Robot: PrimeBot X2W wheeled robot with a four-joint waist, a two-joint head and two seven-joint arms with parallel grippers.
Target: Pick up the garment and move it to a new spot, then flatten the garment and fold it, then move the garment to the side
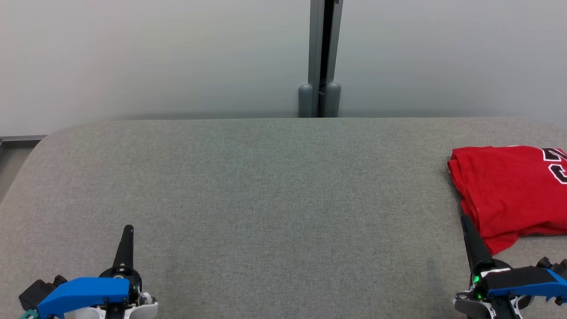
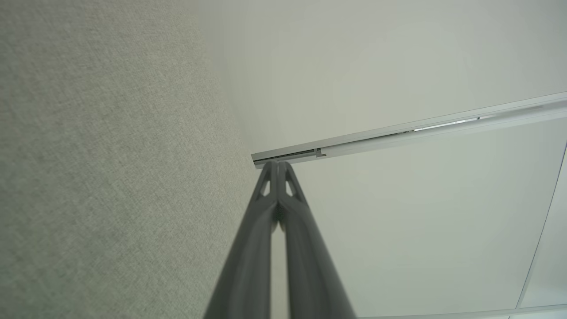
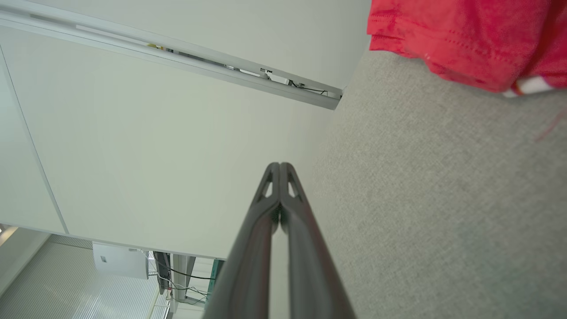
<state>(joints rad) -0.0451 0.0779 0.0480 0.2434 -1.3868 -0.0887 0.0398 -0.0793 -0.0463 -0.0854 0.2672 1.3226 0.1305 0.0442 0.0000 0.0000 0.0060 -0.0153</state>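
Head view: garment (image 1: 505,190) bears cropped numerals (image 1: 559,166), perhaps; left tool (image 1: 128,229), right tool (image 1: 464,218) closed.

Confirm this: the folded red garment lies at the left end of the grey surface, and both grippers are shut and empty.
Wrong end: the head view shows the red garment at the right end of the grey surface. The left gripper and right gripper are indeed shut and empty.

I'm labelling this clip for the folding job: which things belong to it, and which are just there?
Job: red garment, table, left gripper, right gripper, both shut.
Just there: wall, grey post behind the table.
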